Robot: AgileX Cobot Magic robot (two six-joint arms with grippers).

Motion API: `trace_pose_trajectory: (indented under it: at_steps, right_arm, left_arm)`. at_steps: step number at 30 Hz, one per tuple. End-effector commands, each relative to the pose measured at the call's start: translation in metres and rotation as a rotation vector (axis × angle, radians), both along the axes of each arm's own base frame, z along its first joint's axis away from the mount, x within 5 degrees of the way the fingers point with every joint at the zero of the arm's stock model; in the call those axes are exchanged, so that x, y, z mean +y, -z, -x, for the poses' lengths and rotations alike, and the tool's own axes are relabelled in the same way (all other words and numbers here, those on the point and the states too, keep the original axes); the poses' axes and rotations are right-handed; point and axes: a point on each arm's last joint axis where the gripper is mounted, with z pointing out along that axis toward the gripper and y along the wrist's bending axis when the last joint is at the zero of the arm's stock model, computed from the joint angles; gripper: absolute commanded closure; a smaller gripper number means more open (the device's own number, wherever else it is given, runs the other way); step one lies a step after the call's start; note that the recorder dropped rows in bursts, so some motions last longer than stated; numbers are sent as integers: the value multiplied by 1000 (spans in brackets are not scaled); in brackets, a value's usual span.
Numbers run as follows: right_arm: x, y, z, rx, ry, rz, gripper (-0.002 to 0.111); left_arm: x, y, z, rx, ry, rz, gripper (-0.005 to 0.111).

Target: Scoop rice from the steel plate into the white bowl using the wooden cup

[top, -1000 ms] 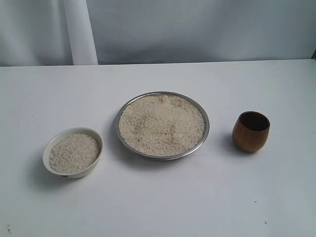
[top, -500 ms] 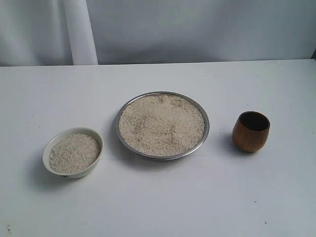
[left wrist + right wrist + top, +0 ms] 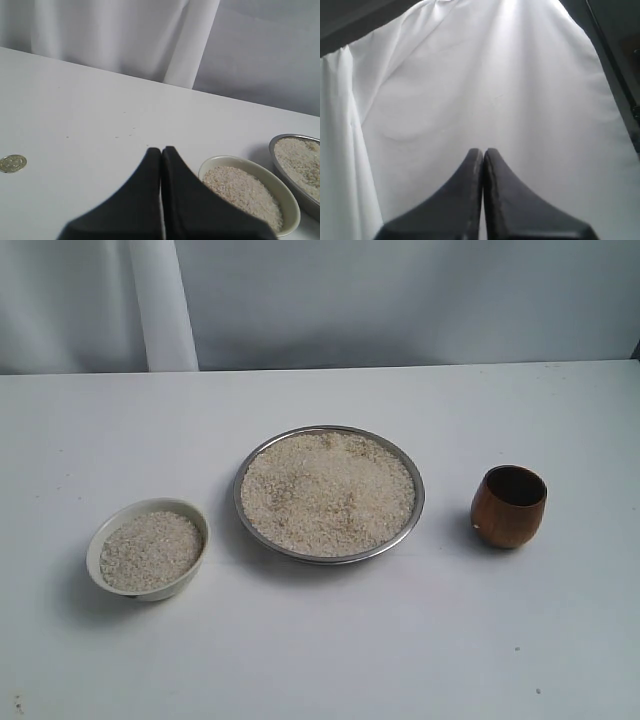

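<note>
The steel plate (image 3: 419, 502) sits mid-table, heaped with rice (image 3: 328, 492). Left of it stands the white bowl (image 3: 96, 543), also holding rice. The wooden cup (image 3: 508, 506) stands upright to the plate's right, its dark inside showing. Neither arm appears in the exterior view. In the left wrist view my left gripper (image 3: 161, 149) is shut with nothing in it, above the table near the white bowl (image 3: 220, 162) and the steel plate (image 3: 272, 150). My right gripper (image 3: 483, 150) is shut and empty, facing a white curtain; no task object shows in that view.
A coin (image 3: 12, 163) lies on the white table (image 3: 320, 640) off to one side of the left gripper. White curtains (image 3: 160, 300) hang behind the table's far edge. A few dark specks dot the tabletop.
</note>
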Motion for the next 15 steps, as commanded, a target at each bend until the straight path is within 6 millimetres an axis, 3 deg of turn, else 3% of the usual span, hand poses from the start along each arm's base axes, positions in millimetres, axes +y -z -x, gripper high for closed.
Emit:
trace_pose_trajectory:
  at_steps: [1,5,8,15]
  right_arm:
    - [0,-3,3,-55,-36,-72,108]
    - [6,-11,3,-10,-3,124,108]
    - [6,-26,-6,61,-1,131,108]
    - [8,-70,-52,205,-2,212,108]
  left_arm:
    - [0,-2,0,-16,4,5,107]
    - [0,-2,0,-16,4,5,107]
    - [0,-2,0,-16,4,5,107]
    - [0,-2,0,-16,4,5,107]
